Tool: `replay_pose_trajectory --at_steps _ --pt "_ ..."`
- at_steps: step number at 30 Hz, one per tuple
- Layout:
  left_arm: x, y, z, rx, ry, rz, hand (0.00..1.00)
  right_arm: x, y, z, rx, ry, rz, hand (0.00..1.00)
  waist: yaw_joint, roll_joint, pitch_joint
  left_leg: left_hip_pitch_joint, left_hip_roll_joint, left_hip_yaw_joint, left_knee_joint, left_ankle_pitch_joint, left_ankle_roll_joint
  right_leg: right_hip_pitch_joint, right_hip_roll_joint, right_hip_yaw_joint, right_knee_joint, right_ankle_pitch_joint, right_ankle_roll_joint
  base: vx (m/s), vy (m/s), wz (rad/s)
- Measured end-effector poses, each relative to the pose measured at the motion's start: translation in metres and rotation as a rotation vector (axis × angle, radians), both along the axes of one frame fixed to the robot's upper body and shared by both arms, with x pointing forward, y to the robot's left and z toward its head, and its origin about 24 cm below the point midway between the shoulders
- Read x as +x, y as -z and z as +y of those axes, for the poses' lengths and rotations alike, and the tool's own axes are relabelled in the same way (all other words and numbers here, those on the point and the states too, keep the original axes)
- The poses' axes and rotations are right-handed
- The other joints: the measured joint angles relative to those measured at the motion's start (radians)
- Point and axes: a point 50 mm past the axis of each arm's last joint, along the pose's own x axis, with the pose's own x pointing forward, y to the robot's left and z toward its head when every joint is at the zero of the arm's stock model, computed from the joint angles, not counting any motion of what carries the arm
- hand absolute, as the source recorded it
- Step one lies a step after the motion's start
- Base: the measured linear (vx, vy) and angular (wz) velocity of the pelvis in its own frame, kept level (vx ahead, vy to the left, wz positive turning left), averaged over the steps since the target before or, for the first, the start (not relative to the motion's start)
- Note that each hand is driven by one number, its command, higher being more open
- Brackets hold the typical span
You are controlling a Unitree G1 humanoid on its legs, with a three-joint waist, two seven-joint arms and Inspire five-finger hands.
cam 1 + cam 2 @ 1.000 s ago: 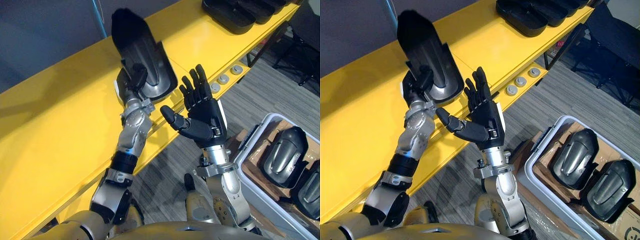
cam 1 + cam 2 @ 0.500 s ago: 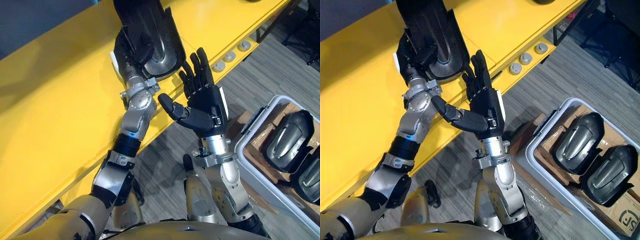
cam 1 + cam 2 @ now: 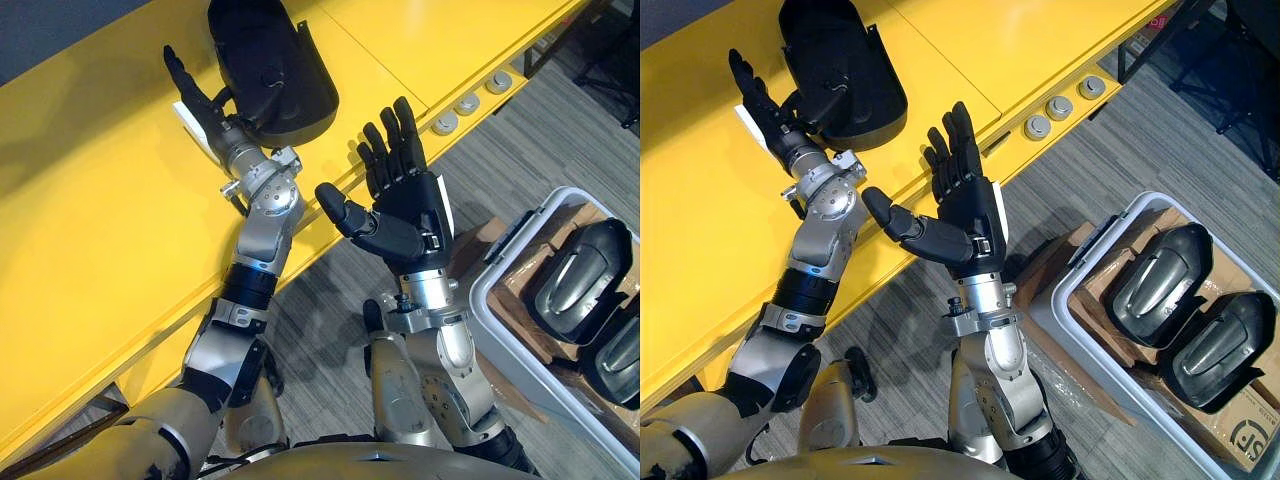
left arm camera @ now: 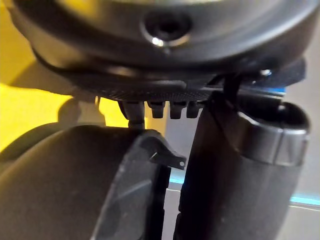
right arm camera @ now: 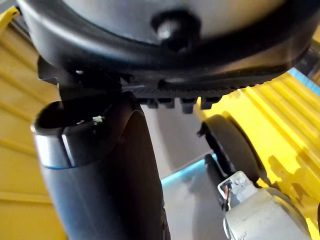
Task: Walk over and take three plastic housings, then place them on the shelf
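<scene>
– Where's the housing (image 3: 265, 70)?

– Lying flat on the yellow shelf (image 3: 100, 230), hollow side up, as far as I can tell. My left hand (image 3: 198, 98) is just beside it, fingers straight and spread, gripping nothing. Thumb side is next to the rim; can't tell whether it touches.

– And the other hand?

– My right hand (image 3: 405, 205) is raised in front of the shelf edge, palm inward, fingers straight, thumb out. It's empty.

– More to fetch?

– Two more housings (image 3: 582, 282) sit side by side in the grey bin (image 3: 503, 252) on the floor, well apart from the shelf.

– How do you expect them to handle?

– Judging by looks: a stiff moulded shell, light for its bulk. The domed back is glossy, so probably slippery. It's not delicate, though it might scuff.

– So where do you grip?

– On the rim wall, I'd say: thumb inside the hollow, fingers over the outside, near the wide end. A pinch on the smooth dome would likely slide. It's long, so I'd keep the free hand under the far end.
</scene>
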Motion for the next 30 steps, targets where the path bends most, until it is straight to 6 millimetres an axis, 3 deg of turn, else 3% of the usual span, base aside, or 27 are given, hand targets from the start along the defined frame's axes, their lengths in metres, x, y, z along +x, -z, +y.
replay_pose_trajectory --at_steps 8,12,16,18,23,24,27,30 --pt "0.001 0.015 0.005 -0.142 0.163 -0.024 1.0 -0.008 0.01 0.006 -0.009 -0.022 0.046 1.0 -0.017 0.002 -0.009 0.13 -0.04 0.0 -0.128 0.045 -0.013 0.112 -0.022 -0.021 -0.062 -0.004 0.0 0.03 -0.008 0.07" --pt "0.001 0.023 -0.004 -0.087 0.267 0.027 1.0 -0.002 0.021 0.005 -0.041 -0.01 0.085 1.0 -0.032 0.007 -0.097 0.17 -0.056 -0.014 -0.21 0.08 -0.02 0.159 -0.025 -0.044 -0.13 0.016 -0.008 0.11 -0.013 0.11" --pt "0.005 0.023 0.001 -0.014 0.362 0.051 1.0 0.006 0.035 -0.001 -0.1 -0.019 0.121 1.0 -0.05 0.021 -0.165 0.226 -0.072 -0.025 -0.294 0.108 -0.025 0.214 -0.032 -0.073 -0.175 0.017 -0.009 0.09 -0.004 0.15" --pt "0.007 0.019 0.01 -0.006 0.407 0.032 1.0 0.01 0.036 -0.007 -0.135 -0.022 0.111 1.0 -0.046 0.04 -0.187 0.258 -0.077 -0.031 -0.327 0.118 -0.026 0.242 -0.033 -0.091 -0.184 0.017 -0.01 0.07 0.014 0.13" --pt "0.007 0.013 0.045 0.017 0.358 0.001 1.0 0.022 0.032 -0.017 -0.137 -0.01 0.092 1.0 -0.035 0.05 -0.227 0.283 -0.085 -0.06 -0.362 0.135 -0.026 0.291 -0.037 -0.127 -0.221 0.024 -0.019 0.01 0.016 0.18" --pt "0.001 0.015 0.065 0.065 0.338 -0.011 1.0 0.026 0.032 -0.02 -0.171 -0.014 0.08 1.0 -0.026 0.051 -0.24 0.283 -0.085 -0.075 -0.365 0.139 -0.027 0.307 -0.037 -0.143 -0.235 0.027 -0.021 -0.01 0.001 0.24" --pt "-0.015 0.022 0.084 0.129 0.32 -0.006 1.0 0.029 0.035 -0.025 -0.212 -0.012 0.096 1.0 0.004 0.055 -0.249 0.28 -0.086 -0.102 -0.368 0.144 -0.03 0.328 -0.037 -0.172 -0.251 0.03 -0.023 -0.02 -0.002 0.26" --pt "-0.033 0.042 0.106 0.15 0.269 0.045 1.0 0.038 0.046 -0.027 -0.273 -0.022 0.164 1.0 0.031 0.055 -0.274 0.268 -0.089 -0.142 -0.374 0.156 -0.031 0.349 -0.037 -0.214 -0.267 0.032 -0.024 -0.01 -0.011 0.41"
